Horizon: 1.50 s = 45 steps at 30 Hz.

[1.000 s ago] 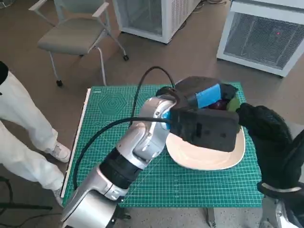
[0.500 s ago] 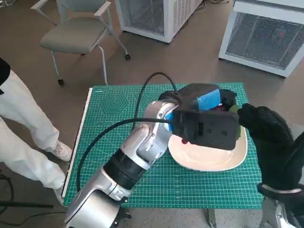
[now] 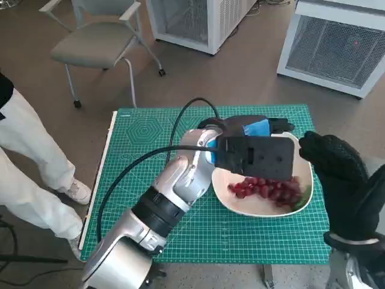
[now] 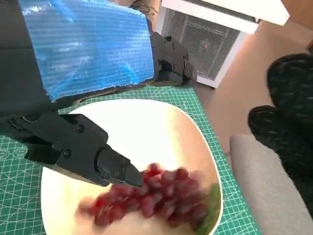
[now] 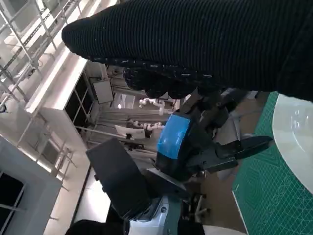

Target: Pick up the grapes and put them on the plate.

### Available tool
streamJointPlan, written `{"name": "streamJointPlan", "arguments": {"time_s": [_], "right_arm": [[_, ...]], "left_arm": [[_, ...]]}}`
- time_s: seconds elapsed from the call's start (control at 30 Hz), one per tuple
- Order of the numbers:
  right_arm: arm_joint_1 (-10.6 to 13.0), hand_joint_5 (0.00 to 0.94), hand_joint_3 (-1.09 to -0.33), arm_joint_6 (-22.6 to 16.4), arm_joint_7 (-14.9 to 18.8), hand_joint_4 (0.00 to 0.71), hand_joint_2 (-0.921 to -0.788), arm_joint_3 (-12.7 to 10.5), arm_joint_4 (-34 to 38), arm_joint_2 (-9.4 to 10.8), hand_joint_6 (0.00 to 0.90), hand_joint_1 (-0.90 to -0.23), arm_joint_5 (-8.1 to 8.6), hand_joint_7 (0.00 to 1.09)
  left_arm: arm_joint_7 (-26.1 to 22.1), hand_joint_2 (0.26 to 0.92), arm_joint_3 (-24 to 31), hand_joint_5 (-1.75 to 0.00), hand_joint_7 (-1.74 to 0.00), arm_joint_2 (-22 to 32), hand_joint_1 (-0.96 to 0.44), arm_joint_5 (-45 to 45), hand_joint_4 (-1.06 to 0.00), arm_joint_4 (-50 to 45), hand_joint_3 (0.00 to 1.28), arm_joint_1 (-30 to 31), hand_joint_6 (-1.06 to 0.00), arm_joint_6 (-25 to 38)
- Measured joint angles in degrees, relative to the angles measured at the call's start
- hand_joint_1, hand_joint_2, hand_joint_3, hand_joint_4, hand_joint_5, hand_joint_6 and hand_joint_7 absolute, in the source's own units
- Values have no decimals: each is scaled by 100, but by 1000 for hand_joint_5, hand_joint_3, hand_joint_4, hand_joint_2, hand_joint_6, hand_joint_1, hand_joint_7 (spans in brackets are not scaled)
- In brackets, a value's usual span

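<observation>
Red grapes [image 3: 267,189] are lying on the plate [image 3: 240,205] now, a loose bunch spread across the half nearer the robot, with a bit of green leaf or stem at the end toward the right hand. Half a second ago you couldn't see them on the plate at all; they were tucked up inside the left hand [image 3: 255,150], with only a dark red bit peeking out beside the blue tape and a red grape showing below the hand. So the drop has just happened.

Left hand now hangs over the far part of the plate, and it looks like it has pulled back a little toward the far edge compared with the earlier pictures. From the left wrist view the black fingers [image 4: 78,149] are spread apart with nothing in them, tips just above the bunch, not touching as far as I can tell (the grapes are blurry there).

Right hand [image 3: 337,180] in the knitted glove sits just off the plate's right side, pretty much where it was before. Its fingers hardly show in any view, so I can't tell how far open they are, though nothing seems to be in it.

Plate sits on the green cutting mat [image 3: 150,144] covering the surface. Judging by how things lie, the task looks basically done; what's left is getting the left hand clear without dragging the bunch off.
</observation>
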Motion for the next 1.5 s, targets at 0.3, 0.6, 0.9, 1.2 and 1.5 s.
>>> {"name": "streamJointPlan", "arguments": {"time_s": [0.3, 0.6, 0.9, 1.2, 1.5], "right_arm": [[-2, 696, -634, -6, 3, 430, -921, 0, 25, -2, 192, -378, 8, 958], [-13, 698, -630, -44, 25, 431, -921, 2, 67, -6, 193, -383, 14, 958], [-17, 699, -632, -58, 34, 430, -921, -18, 74, -34, 194, -375, 17, 957], [-26, 698, -632, -75, 34, 430, -921, -20, 68, -35, 195, -374, 14, 955], [-43, 696, -631, -78, 37, 430, -921, -14, 80, -37, 196, -379, 16, 953]], "left_arm": [[534, 840, 4, -1, 0, -11, -341, 4, -2, 345, 19, 2, -159, -419], [904, 901, 94, -14, -8, 132, -368, -39, -45, 290, 29, 169, -176, -826], [806, 914, 1028, -24, -25, 634, -429, -1035, -158, -191, 10, 973, -237, -1524], [-218, 903, 2551, -7, -18, 681, -466, -3258, -228, -103, 0, 1956, -286, -2187], [-1311, 901, 3646, 0, -1, 562, -496, -4797, -210, 86, 2, 3015, -258, -2431]]}}
